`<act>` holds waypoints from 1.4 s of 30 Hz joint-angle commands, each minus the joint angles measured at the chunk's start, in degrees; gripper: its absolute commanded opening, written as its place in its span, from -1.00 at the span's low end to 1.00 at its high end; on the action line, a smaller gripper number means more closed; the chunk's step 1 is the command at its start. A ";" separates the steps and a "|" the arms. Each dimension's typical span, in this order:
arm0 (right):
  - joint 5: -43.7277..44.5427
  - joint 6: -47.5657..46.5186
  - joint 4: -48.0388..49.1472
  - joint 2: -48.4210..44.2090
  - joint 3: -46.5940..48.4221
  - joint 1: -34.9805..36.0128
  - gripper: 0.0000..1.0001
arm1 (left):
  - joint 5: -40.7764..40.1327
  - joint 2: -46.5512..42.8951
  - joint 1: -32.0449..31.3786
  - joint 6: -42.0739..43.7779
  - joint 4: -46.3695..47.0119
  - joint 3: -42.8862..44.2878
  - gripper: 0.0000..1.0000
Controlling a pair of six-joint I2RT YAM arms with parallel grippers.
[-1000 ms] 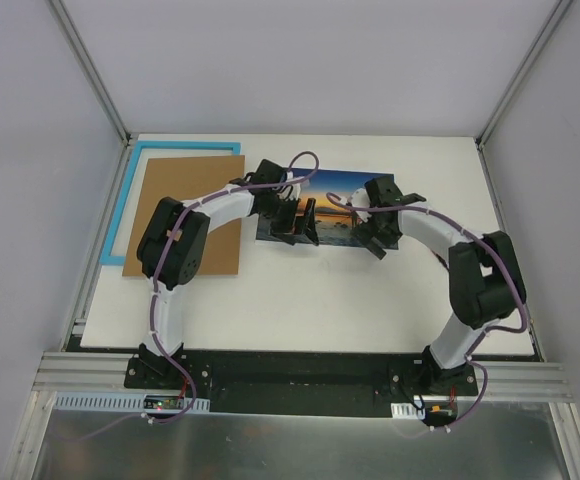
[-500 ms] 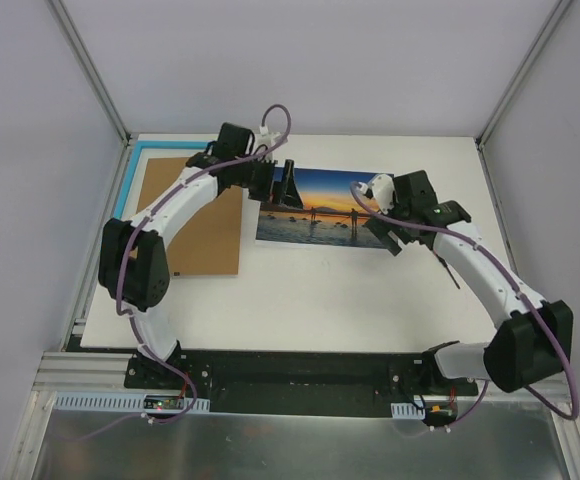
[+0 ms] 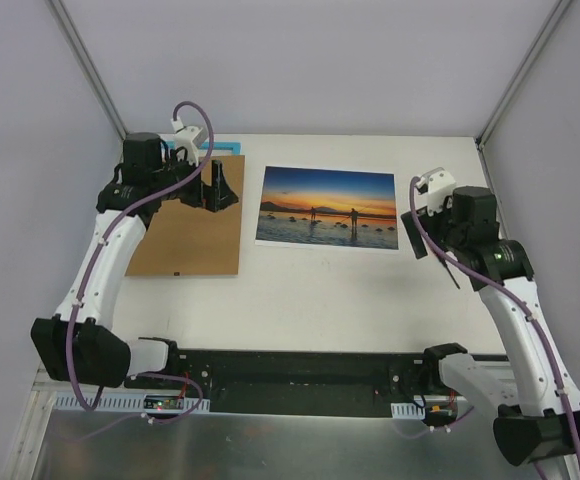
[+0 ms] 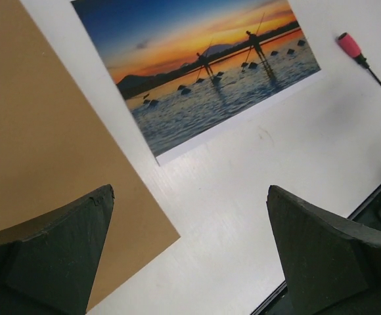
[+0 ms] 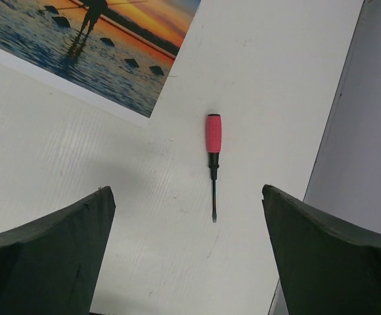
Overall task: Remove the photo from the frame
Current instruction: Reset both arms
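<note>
Photo (image 3: 327, 207), thin white-bordered print of an orange sunset over blue water: flat mid-table, at 3 o'clock of the brown fibreboard backing board (image 3: 195, 240), clear of the turquoise-bordered frame (image 3: 228, 148) (removal judged complete). Left gripper (image 3: 213, 188): raised over the board, jaws spread, empty. Right gripper (image 3: 422, 228): at the photo's 3 o'clock, likewise spread and empty.

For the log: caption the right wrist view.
Open right claw above a red-handled screwdriver, sunset photo corner at upper left.

Sunset photo (image 3: 328, 206) flat beside frame (image 3: 230, 148)
</note>
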 commanded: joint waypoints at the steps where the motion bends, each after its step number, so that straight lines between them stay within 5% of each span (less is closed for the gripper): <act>1: -1.85 5.64 0.30 -6.12 -0.87 -1.19 0.92 | -5.18 -7.37 3.15 5.10 -1.17 -6.32 0.98; 6: 2.80 7.84 4.68 -15.00 -4.90 -1.28 0.92 | -5.53 -12.39 9.48 6.77 -1.25 -11.07 0.98; 21: 5.54 8.28 16.91 -35.31 -21.07 -2.42 0.92 | 14.68 -18.89 32.86 13.54 -1.79 -20.56 0.98; 42: 5.09 8.63 18.76 -39.36 -24.86 -4.71 0.92 | 17.41 -23.65 33.57 12.31 2.00 -24.52 0.98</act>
